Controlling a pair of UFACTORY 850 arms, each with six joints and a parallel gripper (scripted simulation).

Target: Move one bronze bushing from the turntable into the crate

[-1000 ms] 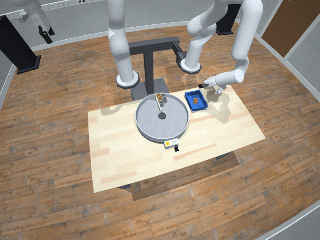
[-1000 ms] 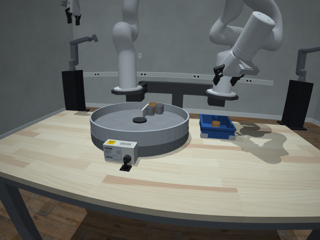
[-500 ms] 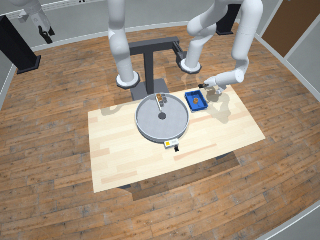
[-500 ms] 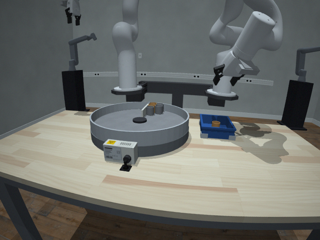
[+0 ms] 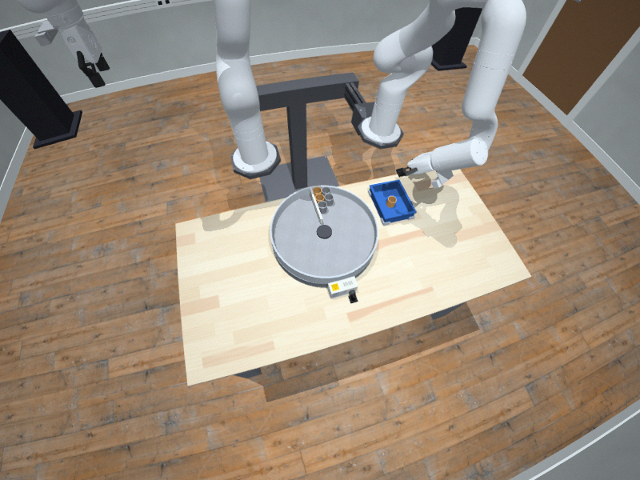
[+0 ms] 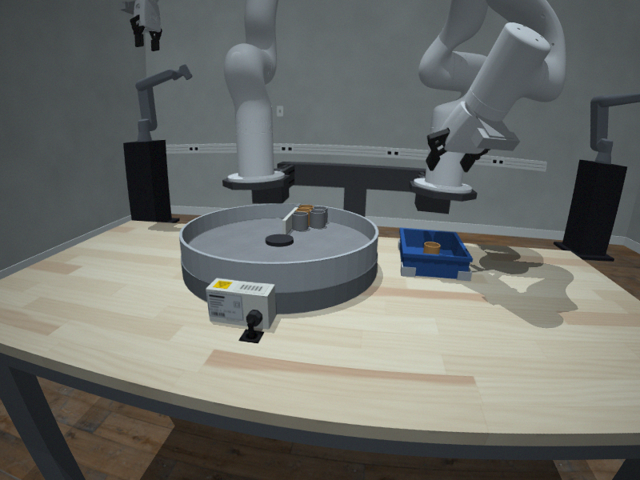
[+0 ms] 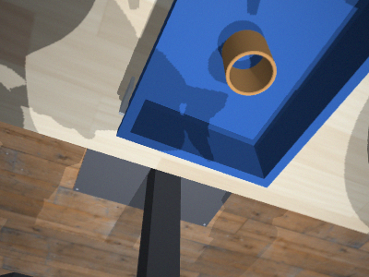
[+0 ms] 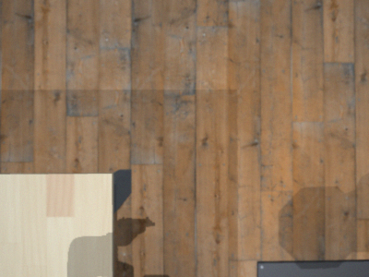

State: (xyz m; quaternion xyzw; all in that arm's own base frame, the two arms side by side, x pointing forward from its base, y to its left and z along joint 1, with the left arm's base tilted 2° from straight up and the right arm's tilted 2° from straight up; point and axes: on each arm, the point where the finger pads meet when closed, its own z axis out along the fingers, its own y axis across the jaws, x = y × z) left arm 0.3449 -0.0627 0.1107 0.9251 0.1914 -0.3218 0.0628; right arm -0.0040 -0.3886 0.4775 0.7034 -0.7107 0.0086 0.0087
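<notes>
Where the bench runs to its near long edge, a white box stands just beside the turntable. Toward the far edge, blue crate level, apparently seated in its guides, far corners poorly seen; one bronze bushing upright inside. Two bronze, three grey bushings on turntable, far side. Left gripper above far edge near crate, fingers apart, nothing held. Right gripper high beyond bench, likewise spread.

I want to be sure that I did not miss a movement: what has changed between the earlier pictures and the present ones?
Only the small grey arms on the black stands in the background shifted slightly. The bronze bushing stayed in the blue crate, the other bushings stayed on the turntable, and both my arms kept their poses, with grippers open.
</notes>
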